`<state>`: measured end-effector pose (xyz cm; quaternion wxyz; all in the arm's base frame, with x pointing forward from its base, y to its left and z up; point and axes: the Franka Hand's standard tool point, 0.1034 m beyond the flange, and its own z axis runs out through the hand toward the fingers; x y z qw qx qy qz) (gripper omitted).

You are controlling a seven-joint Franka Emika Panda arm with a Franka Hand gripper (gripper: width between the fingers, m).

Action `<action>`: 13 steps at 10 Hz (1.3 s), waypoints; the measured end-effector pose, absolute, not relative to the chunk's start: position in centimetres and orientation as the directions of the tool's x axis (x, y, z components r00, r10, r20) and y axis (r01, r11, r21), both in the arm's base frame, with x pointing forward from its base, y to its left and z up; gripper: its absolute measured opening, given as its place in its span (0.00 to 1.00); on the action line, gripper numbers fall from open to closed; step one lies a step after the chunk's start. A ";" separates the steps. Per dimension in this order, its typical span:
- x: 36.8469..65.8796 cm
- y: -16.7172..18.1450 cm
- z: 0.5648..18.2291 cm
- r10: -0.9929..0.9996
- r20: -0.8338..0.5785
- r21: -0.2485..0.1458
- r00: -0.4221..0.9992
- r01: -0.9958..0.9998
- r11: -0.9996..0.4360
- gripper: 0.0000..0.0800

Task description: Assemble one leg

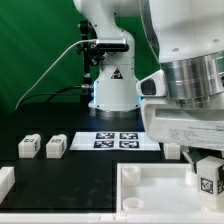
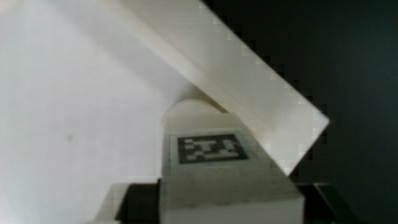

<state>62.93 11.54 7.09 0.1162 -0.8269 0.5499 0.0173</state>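
Observation:
My gripper (image 1: 207, 168) is shut on a leg (image 1: 208, 181), a small white block with a black-and-white tag, and holds it upright over the right end of the large white tray-like part (image 1: 140, 178). In the wrist view the leg (image 2: 210, 148) sits between the two dark fingers (image 2: 143, 200), and my gripper (image 2: 224, 203) is closed on its sides. The leg's far end is at the tray-like part's raised wall (image 2: 258, 85). I cannot tell whether they touch. Two more legs (image 1: 28, 146) (image 1: 56, 145) lie on the black table on the exterior view's left.
The marker board (image 1: 118, 139) lies flat behind the tray-like part, in front of the arm's base (image 1: 110, 85). Another white part (image 1: 5, 181) sits at the left edge. A small white piece (image 1: 172, 151) shows just behind my gripper.

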 end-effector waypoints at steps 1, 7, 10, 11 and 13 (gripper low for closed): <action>62.9 11.8 7.0 -0.955 -0.202 -0.154 0.218 -0.970 -0.188 0.38; 63.0 12.6 7.0 -0.878 -0.301 -0.018 -0.373 -0.918 0.397 0.37; 62.9 12.6 6.9 -0.916 -0.293 -0.045 -0.275 -0.953 0.301 0.67; 62.6 12.6 6.7 -0.944 -0.287 -0.066 -0.165 -0.979 0.192 0.67; 62.2 12.1 6.7 -0.961 -0.267 -0.080 0.070 -0.996 -0.050 0.79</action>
